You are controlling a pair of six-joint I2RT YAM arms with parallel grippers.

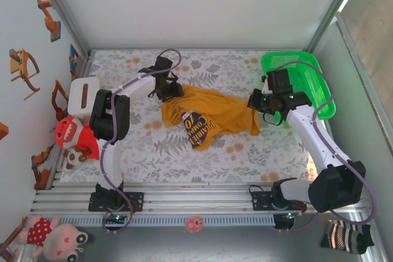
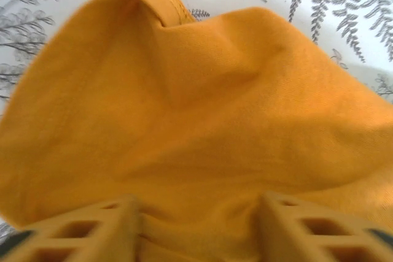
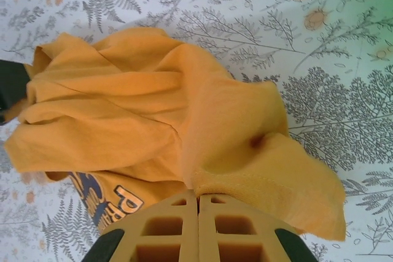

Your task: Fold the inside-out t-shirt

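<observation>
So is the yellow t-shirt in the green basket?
No, the t-shirt lies crumpled on the patterned table, outside the green basket.

The table (image 1: 245, 151) is covered with a pale cloth printed with grey ferns and orange flowers. In the middle of the frame the inside-out t-shirt (image 1: 215, 111) lies crumpled on it, dark lettering showing at its lower edge. A green basket (image 1: 316, 81) sits at the upper right corner. A red plush toy (image 1: 72, 139) sits at the left edge

The t-shirt (image 1: 221, 111) is soft matt cloth (finely knit), the basket (image 1: 307, 59) glossy plastic, the tablecloth (image 1: 215, 157) matt too.
</observation>
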